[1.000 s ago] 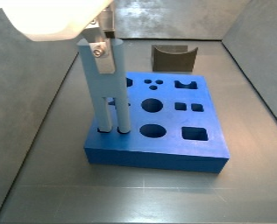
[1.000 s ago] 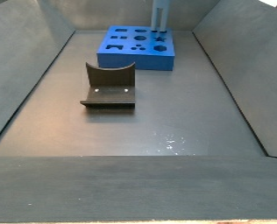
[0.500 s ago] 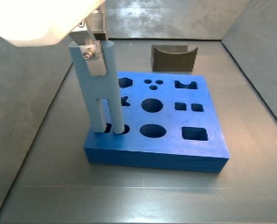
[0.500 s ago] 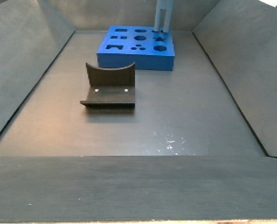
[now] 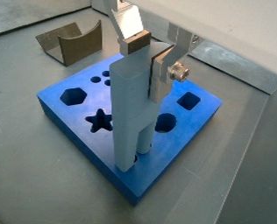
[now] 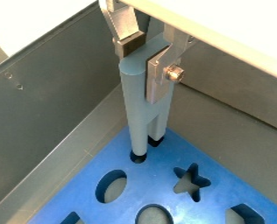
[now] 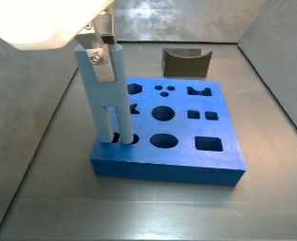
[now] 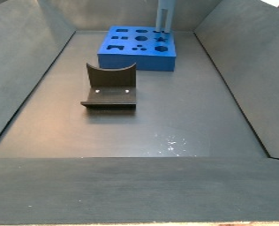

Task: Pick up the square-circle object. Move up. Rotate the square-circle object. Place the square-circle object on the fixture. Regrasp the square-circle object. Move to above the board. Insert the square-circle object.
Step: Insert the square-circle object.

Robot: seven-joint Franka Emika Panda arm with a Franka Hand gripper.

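Grey walls enclose the floor (image 8: 166,132); end effector (image 6: 145,153) grips the square-circle object (image 6: 138,105) over the board (image 7: 189,141).

the upright light blue-grey square-circle object (image 5: 131,109) is just above the holes of the blue board (image 5: 76,118), held by the end effector (image 6: 145,131).

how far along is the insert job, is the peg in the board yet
Nearly done. The fixture stands empty, so pickup, rotating and regrasp look finished. The gripper, over a corner of the board, holds the square-circle object upright, its lower end just above the holes. What remains is inserting it and letting go.
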